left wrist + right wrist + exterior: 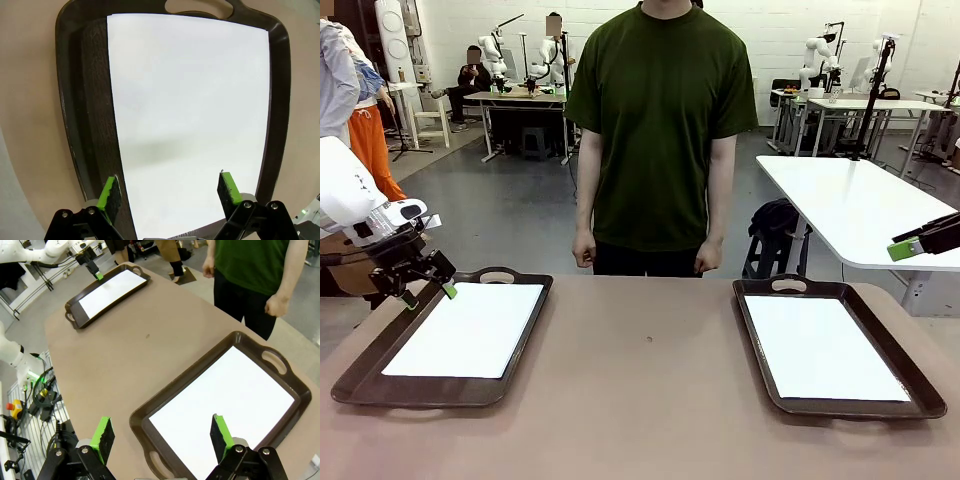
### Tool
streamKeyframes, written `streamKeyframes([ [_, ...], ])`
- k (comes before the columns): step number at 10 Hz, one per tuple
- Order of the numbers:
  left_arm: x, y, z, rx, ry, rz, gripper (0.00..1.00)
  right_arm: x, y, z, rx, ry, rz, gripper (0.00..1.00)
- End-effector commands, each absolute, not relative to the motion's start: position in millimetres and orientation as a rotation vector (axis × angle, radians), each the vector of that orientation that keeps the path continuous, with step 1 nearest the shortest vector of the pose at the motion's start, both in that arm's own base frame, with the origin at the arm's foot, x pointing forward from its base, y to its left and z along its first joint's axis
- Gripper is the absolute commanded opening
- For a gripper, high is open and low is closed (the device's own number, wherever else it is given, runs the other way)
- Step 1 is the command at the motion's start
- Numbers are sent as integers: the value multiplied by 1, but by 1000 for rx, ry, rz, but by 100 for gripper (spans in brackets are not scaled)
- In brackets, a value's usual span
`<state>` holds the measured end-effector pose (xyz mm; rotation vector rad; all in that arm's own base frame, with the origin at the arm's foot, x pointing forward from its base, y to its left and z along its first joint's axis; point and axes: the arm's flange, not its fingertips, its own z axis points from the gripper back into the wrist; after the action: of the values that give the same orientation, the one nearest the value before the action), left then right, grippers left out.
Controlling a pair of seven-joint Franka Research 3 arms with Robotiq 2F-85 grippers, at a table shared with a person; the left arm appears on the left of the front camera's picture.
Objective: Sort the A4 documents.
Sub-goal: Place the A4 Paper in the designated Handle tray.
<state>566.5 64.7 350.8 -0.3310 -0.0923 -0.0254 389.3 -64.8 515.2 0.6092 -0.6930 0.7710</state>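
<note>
Two dark brown handled trays lie on the tan table, each with a white A4 document inside. The left document lies in the left tray; the right document lies in the right tray. My left gripper hangs open just above the far left corner of the left tray; in the left wrist view its open fingers straddle the sheet. My right gripper is open, high at the right edge, and its wrist view looks down past it at the right sheet.
A person in a dark green shirt stands at the far side of the table, hands hanging at their sides. The bare tan table top lies between the trays. A white table stands behind at right.
</note>
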Motion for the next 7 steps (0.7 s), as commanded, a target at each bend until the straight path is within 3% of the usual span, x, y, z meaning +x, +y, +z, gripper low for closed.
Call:
streamKeyframes([
  [1, 566, 66, 350, -335, -96, -37, 100, 390, -64, 515, 608, -701, 774, 100],
  [7, 566, 66, 350, -335, -96, -37, 100, 390, -64, 515, 608, -701, 774, 100],
])
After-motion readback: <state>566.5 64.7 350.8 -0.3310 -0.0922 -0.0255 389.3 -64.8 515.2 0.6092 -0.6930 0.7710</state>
